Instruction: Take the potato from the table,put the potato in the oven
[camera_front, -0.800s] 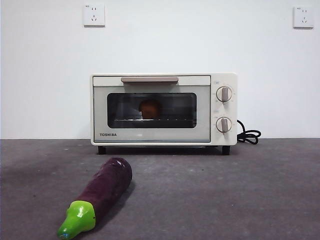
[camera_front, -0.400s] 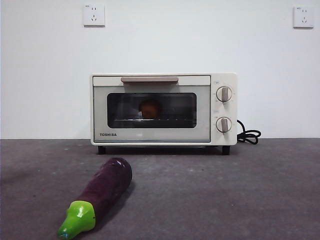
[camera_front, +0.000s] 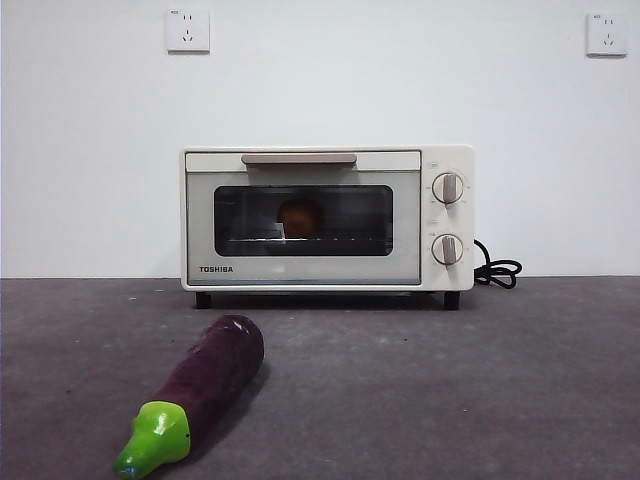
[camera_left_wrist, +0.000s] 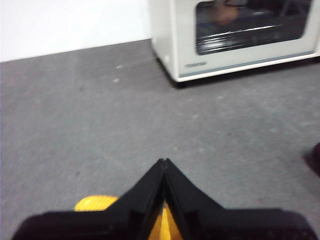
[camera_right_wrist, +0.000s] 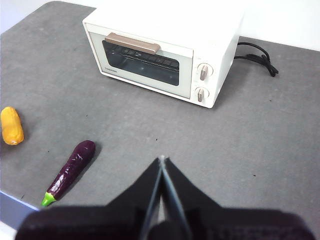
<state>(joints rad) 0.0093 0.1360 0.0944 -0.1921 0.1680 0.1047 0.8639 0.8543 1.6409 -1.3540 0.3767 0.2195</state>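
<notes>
Plain white wall behind a dark grey tabletop.
Two white power sockets sit high on the wall, one at the left and one at the far right; the light is soft and even.

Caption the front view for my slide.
Orange-brown potato behind the closed cream-white oven's glass door; purple eggplant lies in front.

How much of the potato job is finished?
It looks finished. The potato sits on the rack inside the oven, behind its closed glass door. Nothing is in hand: the left end effector and right end effector are shut and empty, away from the oven. Nothing seems left.
</notes>
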